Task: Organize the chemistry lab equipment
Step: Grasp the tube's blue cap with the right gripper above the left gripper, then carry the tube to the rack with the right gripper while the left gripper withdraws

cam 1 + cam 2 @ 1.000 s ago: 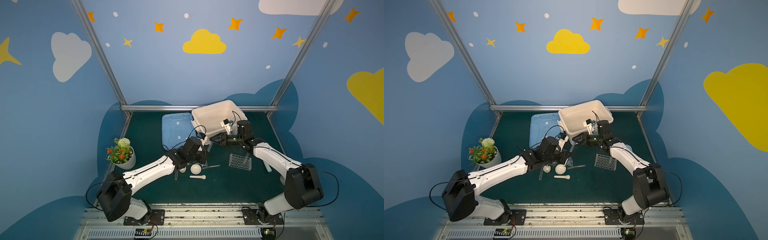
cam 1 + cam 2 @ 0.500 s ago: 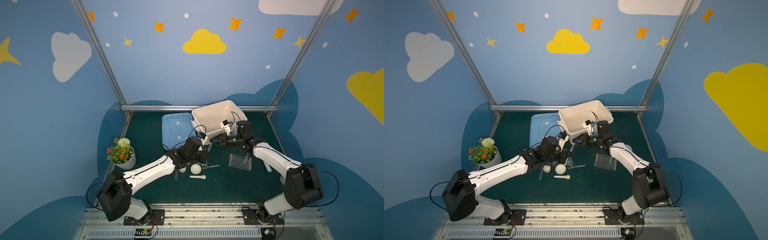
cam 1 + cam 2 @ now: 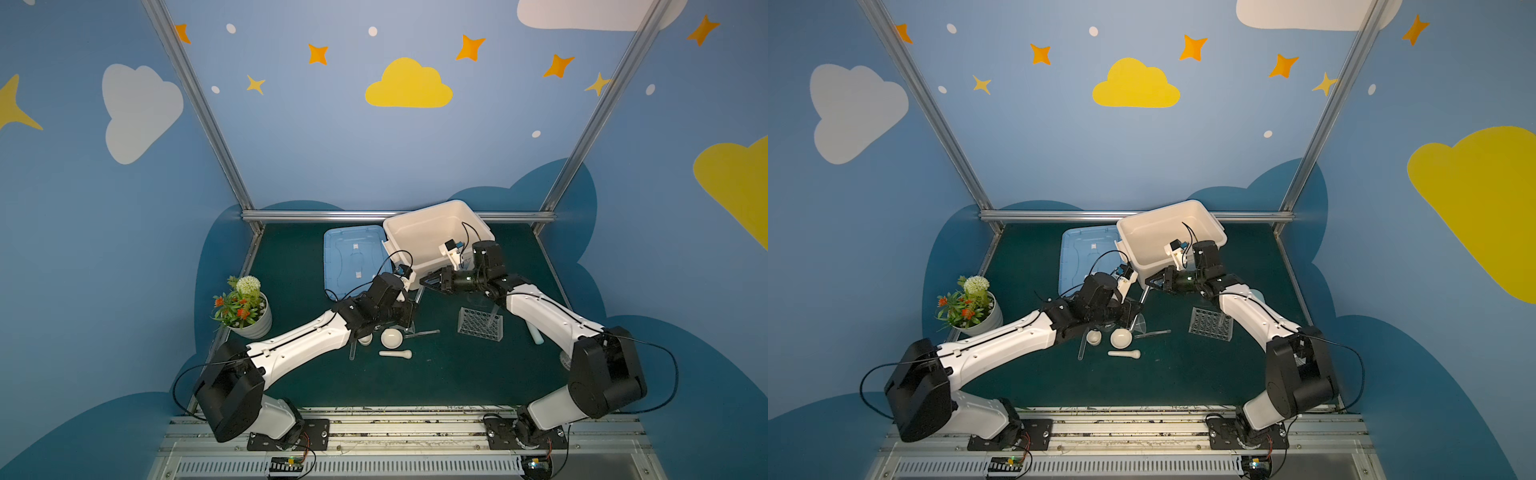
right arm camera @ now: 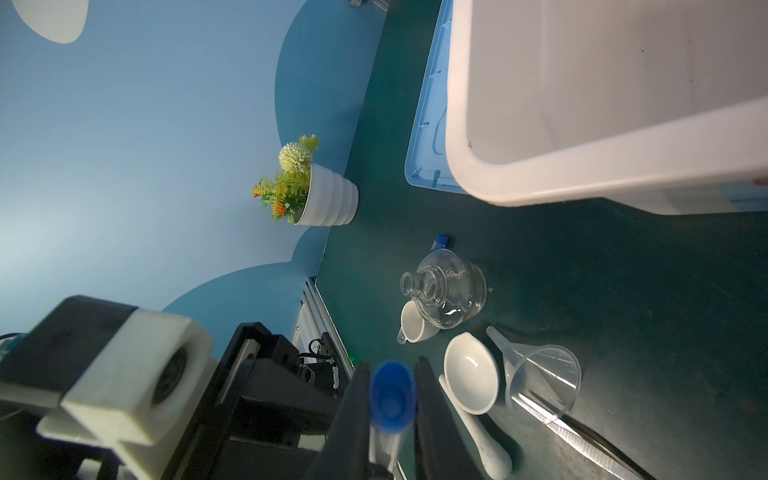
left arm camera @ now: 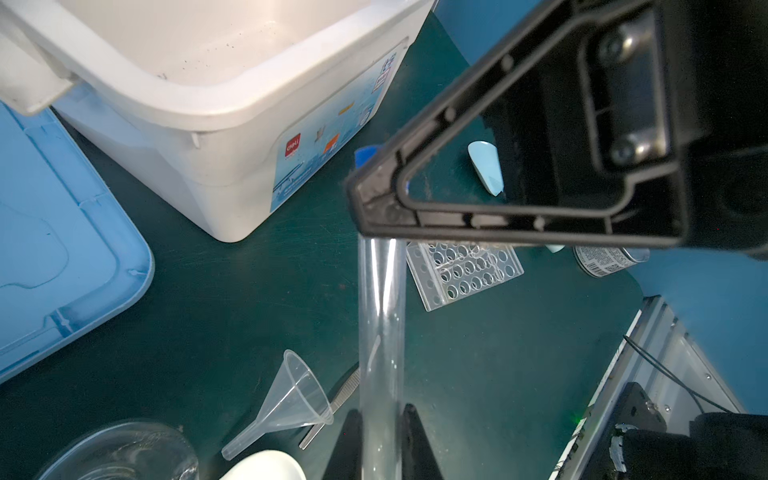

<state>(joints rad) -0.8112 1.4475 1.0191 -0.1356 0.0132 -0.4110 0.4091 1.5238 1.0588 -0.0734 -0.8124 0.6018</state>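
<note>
While the left gripper (image 5: pixel 381 409) clamps the capless end of a clear test tube (image 5: pixel 380 311), the right gripper (image 4: pixel 392 362) presses its fingers against both sides of the tube's blue cap (image 4: pixel 392 399). Held tilted above the mat (image 3: pixel 457 374), the tube sits just in front of the white bin (image 3: pixel 415 249); the rack (image 3: pixel 480 324) stands farther out from that bin.

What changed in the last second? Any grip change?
The right gripper closed on the blue-capped end of the test tube. The left gripper kept holding the tube's clear end. The bin and rack stayed put.
</note>
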